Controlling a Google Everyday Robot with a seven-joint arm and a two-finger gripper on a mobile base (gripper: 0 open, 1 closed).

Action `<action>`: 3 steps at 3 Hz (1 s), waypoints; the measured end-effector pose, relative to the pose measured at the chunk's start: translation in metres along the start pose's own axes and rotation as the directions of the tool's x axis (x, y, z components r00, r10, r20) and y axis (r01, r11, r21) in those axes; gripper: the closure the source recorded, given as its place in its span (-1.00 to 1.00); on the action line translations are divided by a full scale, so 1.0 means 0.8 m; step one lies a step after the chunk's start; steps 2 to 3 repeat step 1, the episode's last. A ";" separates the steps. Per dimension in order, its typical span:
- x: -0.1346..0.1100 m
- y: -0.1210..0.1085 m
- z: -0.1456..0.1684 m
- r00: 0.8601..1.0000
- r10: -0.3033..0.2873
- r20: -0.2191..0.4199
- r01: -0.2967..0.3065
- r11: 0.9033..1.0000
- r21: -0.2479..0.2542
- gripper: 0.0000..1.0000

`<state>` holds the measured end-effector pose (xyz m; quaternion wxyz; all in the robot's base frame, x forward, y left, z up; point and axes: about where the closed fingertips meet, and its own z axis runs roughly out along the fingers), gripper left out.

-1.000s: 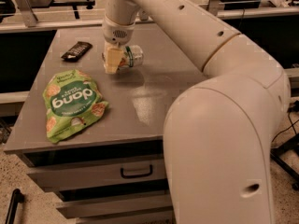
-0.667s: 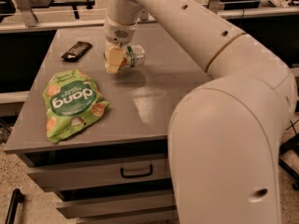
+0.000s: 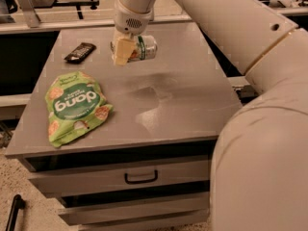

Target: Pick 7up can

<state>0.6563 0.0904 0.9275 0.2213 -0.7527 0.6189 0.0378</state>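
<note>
The 7up can point(image 3: 146, 47), whitish with a green band and silvery ends, lies on its side between the fingers of my gripper point(image 3: 126, 49), over the back middle of the grey cabinet top point(image 3: 187, 100). One pale yellowish finger point(image 3: 121, 52) covers the can's left end. The other finger is hidden behind the can. The gripper is shut on the can and seems to hold it well above the surface. My white arm reaches in from the upper right.
A green snack bag point(image 3: 74, 105) lies at the front left of the top. A dark flat candy bar point(image 3: 79, 52) lies at the back left. Drawers with a black handle point(image 3: 141, 178) are below the front edge. My arm's body fills the right side.
The gripper and the can in it have moved up a little in the picture together. The snack bag and the candy bar have stayed in place.
</note>
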 end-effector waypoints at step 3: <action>-0.003 0.002 -0.010 1.000 -0.004 0.002 0.004 1.000 0.012 1.00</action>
